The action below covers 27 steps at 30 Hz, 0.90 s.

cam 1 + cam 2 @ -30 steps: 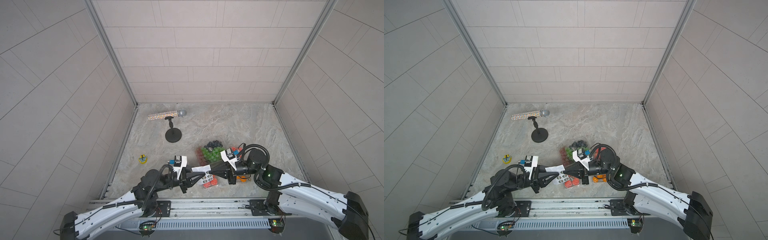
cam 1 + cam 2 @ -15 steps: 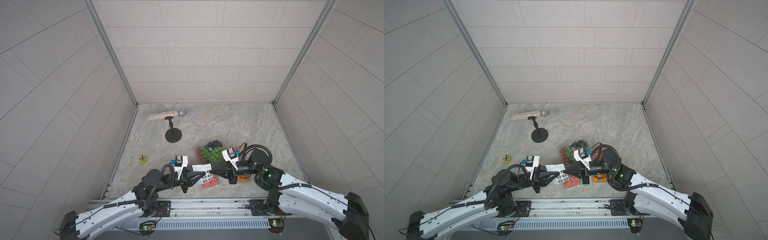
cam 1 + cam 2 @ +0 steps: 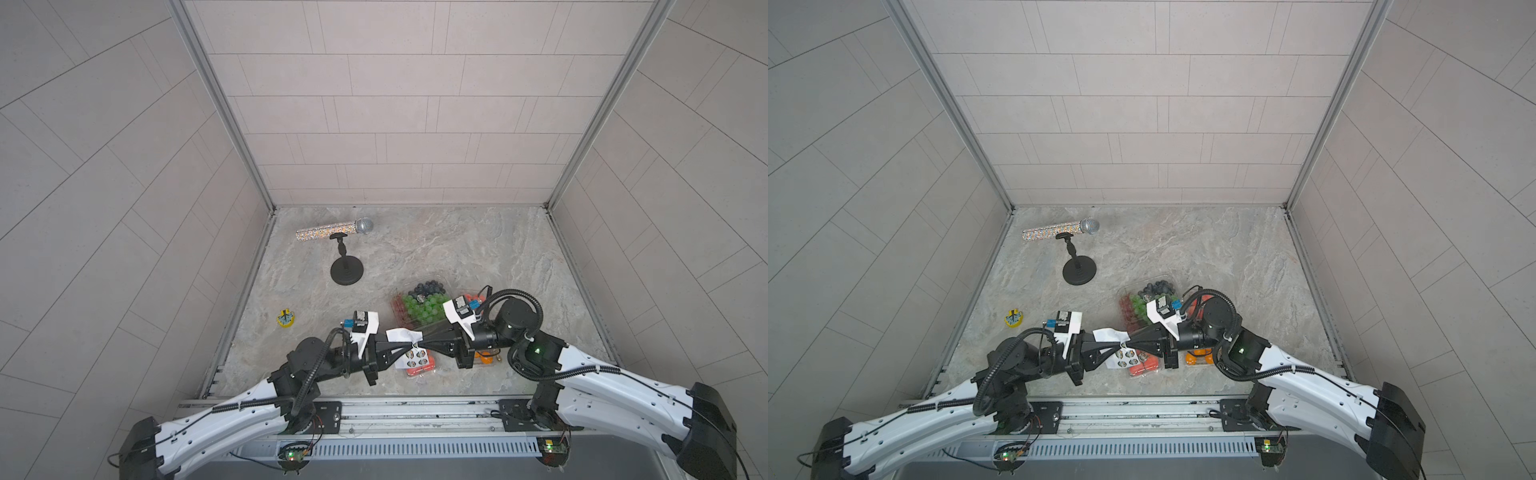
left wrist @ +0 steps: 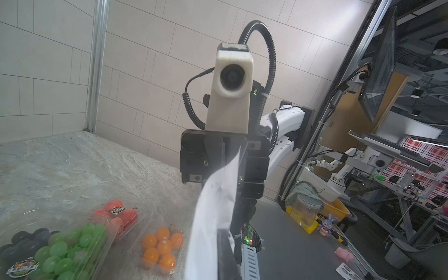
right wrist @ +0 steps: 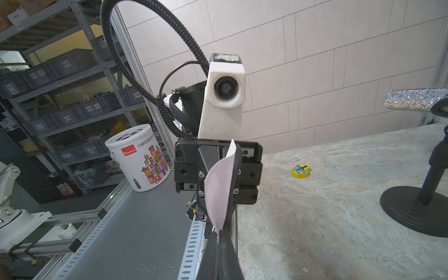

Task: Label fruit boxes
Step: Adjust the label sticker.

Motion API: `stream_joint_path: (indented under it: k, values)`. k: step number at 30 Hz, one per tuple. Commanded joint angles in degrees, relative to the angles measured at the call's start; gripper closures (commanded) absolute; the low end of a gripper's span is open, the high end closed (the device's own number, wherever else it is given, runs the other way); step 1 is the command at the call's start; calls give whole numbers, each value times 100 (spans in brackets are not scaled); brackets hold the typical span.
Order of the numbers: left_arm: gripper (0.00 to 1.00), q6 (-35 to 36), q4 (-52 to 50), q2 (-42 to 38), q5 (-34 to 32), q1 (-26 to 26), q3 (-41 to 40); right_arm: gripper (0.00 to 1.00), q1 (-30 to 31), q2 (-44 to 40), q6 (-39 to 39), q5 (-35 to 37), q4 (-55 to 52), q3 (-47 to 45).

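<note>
In both top views my two grippers meet tip to tip in the air over the table's front middle. A white sticker sheet (image 3: 398, 335) (image 4: 218, 206) (image 5: 219, 189) hangs between them. My left gripper (image 3: 409, 344) (image 3: 1119, 344) (image 4: 221, 234) is shut on the sheet. My right gripper (image 3: 419, 343) (image 3: 1129, 343) (image 5: 219, 234) is shut on its edge from the other side. Below and behind lie the fruit boxes: a large one with grapes and blueberries (image 3: 422, 309) (image 4: 55, 252), a red-fruit box (image 3: 419, 368), another (image 4: 116, 215), and an orange box (image 3: 486, 357) (image 4: 160, 247).
A glittery microphone (image 3: 334, 229) rests on a black stand (image 3: 347, 270) at the back left. A small yellow toy (image 3: 286, 320) (image 5: 300, 171) lies near the left wall. The metal rail (image 3: 415, 409) runs along the table's front edge.
My left gripper's jaws have come together on the sheet that my right gripper was holding. Both arms have barely moved.
</note>
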Motion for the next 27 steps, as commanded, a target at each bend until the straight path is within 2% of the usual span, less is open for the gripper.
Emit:
stream_joint_path:
  k: [1,14,27]
  values:
    - [100,-26,450,15,190,11,-68,100,14,41,30,-172,155,-57]
    - [100,9,172,-76,-100,9,-69,100,17,111,280,-427,606,-171]
    - [100,66,-149,33,-337,11,41,100,30,249,213,-427,569,-167]
